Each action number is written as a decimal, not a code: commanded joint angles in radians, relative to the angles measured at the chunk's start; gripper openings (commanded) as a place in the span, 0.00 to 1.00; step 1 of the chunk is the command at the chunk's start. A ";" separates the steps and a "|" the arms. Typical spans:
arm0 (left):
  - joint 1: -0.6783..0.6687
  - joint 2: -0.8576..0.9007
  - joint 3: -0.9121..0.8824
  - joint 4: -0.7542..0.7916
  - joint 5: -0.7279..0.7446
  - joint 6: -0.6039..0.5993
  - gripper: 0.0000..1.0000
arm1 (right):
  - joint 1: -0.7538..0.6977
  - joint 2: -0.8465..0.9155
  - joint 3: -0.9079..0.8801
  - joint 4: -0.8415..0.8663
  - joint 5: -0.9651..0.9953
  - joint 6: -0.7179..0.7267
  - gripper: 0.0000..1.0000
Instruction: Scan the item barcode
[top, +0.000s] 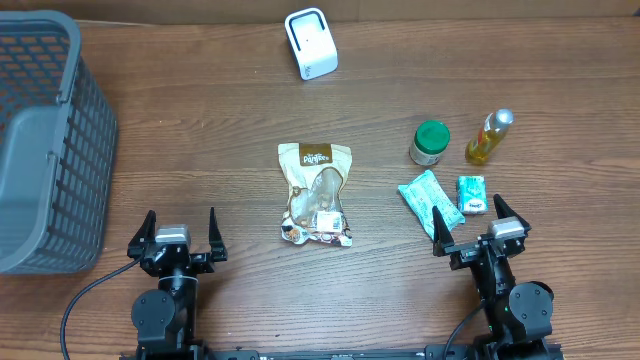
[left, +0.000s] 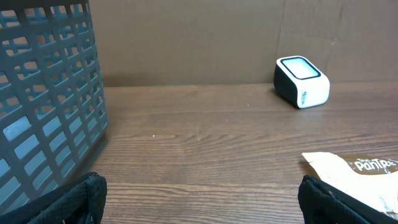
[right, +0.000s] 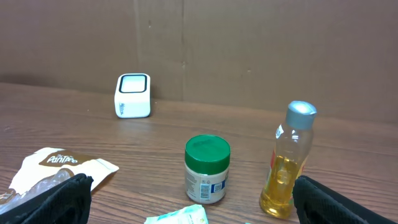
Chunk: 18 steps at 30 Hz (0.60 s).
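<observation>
A white barcode scanner (top: 311, 43) stands at the back of the table, also visible as the scanner (left: 301, 81) and the scanner (right: 133, 95). A brown-and-white snack pouch (top: 316, 193) lies flat mid-table. To its right are a green-lidded jar (top: 430, 143), a yellow oil bottle (top: 489, 136), a teal packet (top: 431, 200) and a small teal box (top: 472, 194). My left gripper (top: 181, 222) is open near the front edge, left of the pouch, holding nothing. My right gripper (top: 469, 208) is open just in front of the teal items, empty.
A grey plastic basket (top: 45, 140) fills the left side, close beside the left gripper (left: 202, 202). The pouch (left: 357, 171) edges in at that view's right. Between the right gripper (right: 199, 202) fingers I see the jar (right: 207, 169) and bottle (right: 287, 162).
</observation>
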<state>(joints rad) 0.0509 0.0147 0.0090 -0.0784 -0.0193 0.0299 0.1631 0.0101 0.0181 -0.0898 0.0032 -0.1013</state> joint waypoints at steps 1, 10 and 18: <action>-0.005 -0.010 -0.004 0.001 0.011 0.019 1.00 | -0.006 -0.007 -0.010 0.005 -0.006 -0.001 1.00; -0.005 -0.010 -0.004 0.001 0.012 0.019 1.00 | -0.006 -0.007 -0.010 0.006 -0.006 -0.001 1.00; -0.005 -0.010 -0.004 0.002 0.012 0.019 1.00 | -0.021 -0.007 -0.010 0.006 -0.006 -0.001 1.00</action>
<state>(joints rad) 0.0509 0.0147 0.0090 -0.0784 -0.0193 0.0299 0.1585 0.0101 0.0181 -0.0898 0.0029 -0.1013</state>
